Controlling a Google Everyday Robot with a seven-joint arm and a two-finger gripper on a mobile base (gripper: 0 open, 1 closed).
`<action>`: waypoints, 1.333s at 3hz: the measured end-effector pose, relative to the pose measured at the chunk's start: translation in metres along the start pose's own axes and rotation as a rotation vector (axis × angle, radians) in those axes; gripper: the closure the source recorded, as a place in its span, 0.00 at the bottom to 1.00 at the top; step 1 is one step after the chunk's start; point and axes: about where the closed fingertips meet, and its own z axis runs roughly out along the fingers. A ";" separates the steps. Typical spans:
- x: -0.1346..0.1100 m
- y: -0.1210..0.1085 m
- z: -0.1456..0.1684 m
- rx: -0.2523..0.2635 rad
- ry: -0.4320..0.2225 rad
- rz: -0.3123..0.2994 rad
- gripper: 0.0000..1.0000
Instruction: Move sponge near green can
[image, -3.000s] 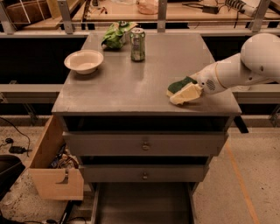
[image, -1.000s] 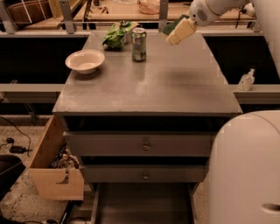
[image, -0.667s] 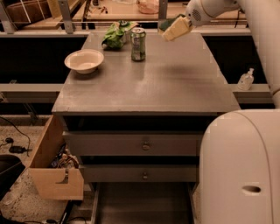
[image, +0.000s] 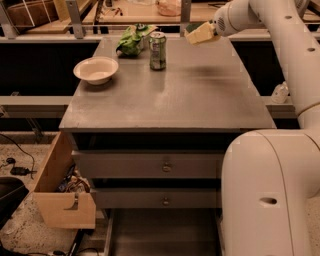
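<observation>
Yellow-based sponge (image: 199, 34) in gripper (image: 209, 32), aloft over table (image: 200, 95) middle.

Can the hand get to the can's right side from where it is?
Probably yes. The hand, holding the sponge, hovers above the middle of the table, to the right of the can. Only bare tabletop lies between them; the bag and bowl sit on the can's other side.
</observation>
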 end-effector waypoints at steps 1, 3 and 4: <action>0.018 -0.016 0.013 0.039 0.009 0.060 1.00; 0.052 -0.002 0.052 0.010 0.033 0.132 1.00; 0.062 0.014 0.072 -0.023 0.041 0.149 1.00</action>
